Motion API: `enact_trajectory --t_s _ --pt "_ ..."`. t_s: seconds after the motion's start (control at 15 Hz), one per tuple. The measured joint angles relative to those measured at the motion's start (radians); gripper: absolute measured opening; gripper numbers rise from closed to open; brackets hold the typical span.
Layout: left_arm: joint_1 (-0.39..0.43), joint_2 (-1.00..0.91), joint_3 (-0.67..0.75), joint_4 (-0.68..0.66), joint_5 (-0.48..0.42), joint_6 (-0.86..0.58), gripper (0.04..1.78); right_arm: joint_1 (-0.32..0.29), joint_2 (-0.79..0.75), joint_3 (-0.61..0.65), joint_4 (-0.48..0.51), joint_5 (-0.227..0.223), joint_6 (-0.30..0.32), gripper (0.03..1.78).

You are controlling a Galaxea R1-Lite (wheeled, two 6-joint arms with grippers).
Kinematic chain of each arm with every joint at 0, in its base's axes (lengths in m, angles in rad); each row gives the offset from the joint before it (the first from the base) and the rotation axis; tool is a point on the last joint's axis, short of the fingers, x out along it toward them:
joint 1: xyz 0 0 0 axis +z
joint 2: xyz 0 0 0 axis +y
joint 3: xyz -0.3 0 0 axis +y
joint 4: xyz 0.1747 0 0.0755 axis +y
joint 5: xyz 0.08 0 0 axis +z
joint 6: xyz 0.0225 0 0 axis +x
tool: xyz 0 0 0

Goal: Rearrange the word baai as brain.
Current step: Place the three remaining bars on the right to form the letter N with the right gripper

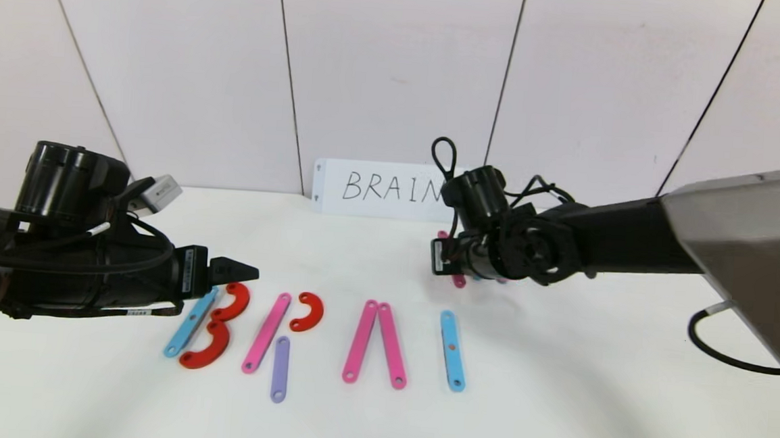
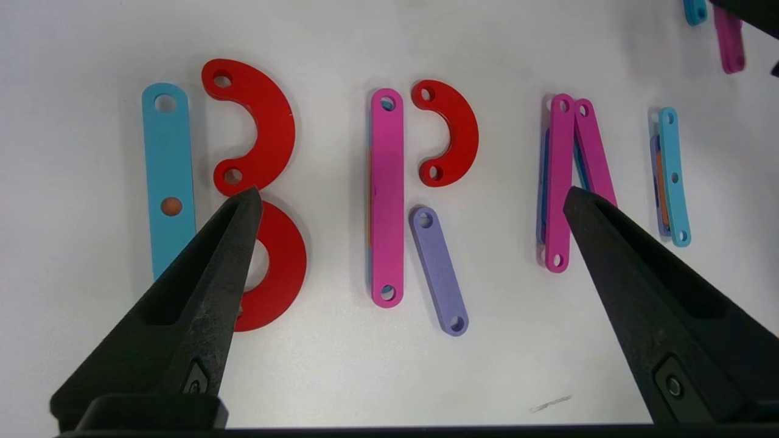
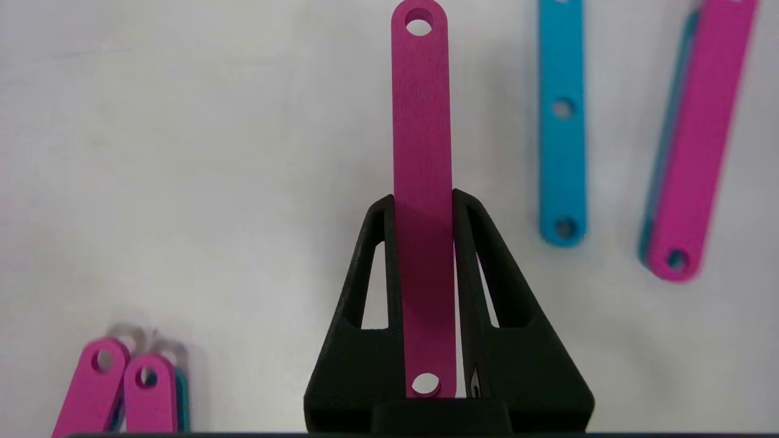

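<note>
The word lies on the white table. B is a light-blue strip with two red arcs. R is a pink strip, a red arc and a purple strip. A is two pink strips meeting at the top, with no crossbar. I is a light-blue strip. My left gripper hovers open and empty over the B; in the left wrist view its fingers straddle the R. My right gripper is shut on a pink strip, held above the table behind the I.
A white card with handwritten "BRAIN" leans on the back wall. A few spare pink and blue strips lie under the right gripper's rear. Bare table lies to the right of the I. A black cable lies at the far right.
</note>
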Motion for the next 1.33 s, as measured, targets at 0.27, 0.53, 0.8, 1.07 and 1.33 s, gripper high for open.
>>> enact_trajectory --t_s 0.27,0.53,0.8,1.07,1.33 --pt "-0.001 0.0 0.005 0.0 -0.001 0.0 1.73 -0.003 -0.169 0.273 -0.034 -0.046 0.093 0.28" --pt "-0.003 0.0 0.005 0.0 -0.002 0.0 1.73 0.012 -0.276 0.505 -0.117 -0.059 0.177 0.28" --pt "-0.003 0.002 0.007 0.0 -0.002 0.0 1.73 0.029 -0.286 0.61 -0.2 -0.061 0.199 0.28" --pt "-0.003 0.003 0.006 0.0 -0.001 0.0 1.73 0.036 -0.253 0.62 -0.229 -0.066 0.201 0.28" --pt "-0.003 0.004 0.006 0.0 -0.003 0.0 1.73 0.036 -0.229 0.623 -0.236 -0.07 0.201 0.34"
